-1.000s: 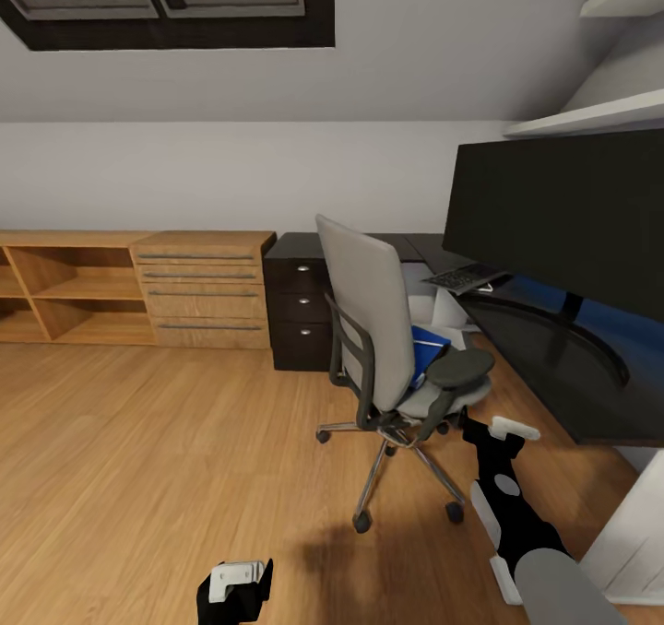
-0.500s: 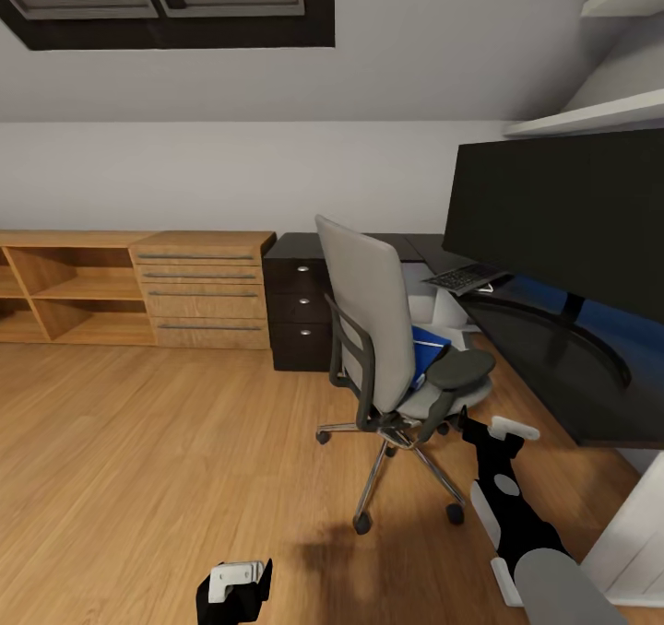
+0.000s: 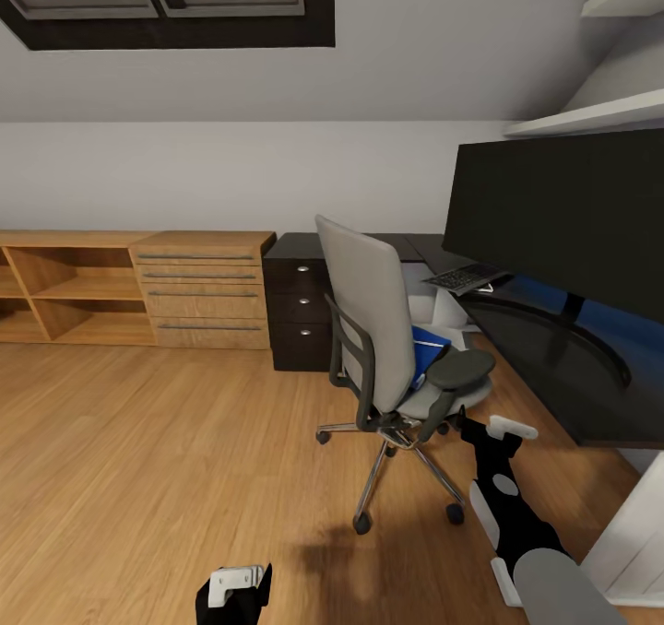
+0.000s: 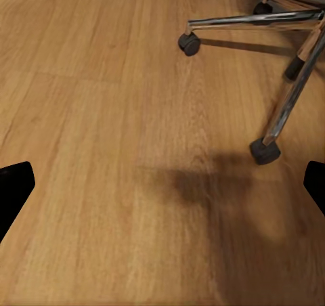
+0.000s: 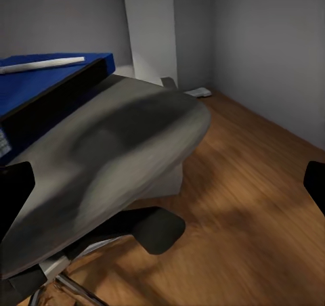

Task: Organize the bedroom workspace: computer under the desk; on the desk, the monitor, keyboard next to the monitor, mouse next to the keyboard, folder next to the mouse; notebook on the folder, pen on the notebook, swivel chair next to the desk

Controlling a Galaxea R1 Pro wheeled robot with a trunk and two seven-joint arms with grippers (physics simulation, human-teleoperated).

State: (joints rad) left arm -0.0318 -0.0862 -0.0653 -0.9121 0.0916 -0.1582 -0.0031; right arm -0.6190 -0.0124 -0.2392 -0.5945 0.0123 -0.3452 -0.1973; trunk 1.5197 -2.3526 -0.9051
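A: Facing the swivel chair (image 3: 392,348), what is sitting closest to the right gripper (image 3: 503,433)?

B: The chair's black armrest is hanging just beyond it, and the grey seat (image 5: 101,157) is filling the space ahead of its fingers. The blue folder (image 5: 47,82) is lying on that seat, with a white pen (image 5: 40,64) resting on top. The fingers are spread wide and are holding nothing.

A: And what is standing around it?

B: The black desk (image 3: 553,367) is running along its outer side, carrying the monitor (image 3: 563,215) and, farther off, the keyboard (image 3: 464,277).

A: And the left gripper (image 3: 235,583)?

B: It is hanging low over the wooden floor (image 4: 101,116), fingers wide apart and empty, with the chair's chrome legs and casters (image 4: 265,150) just ahead.
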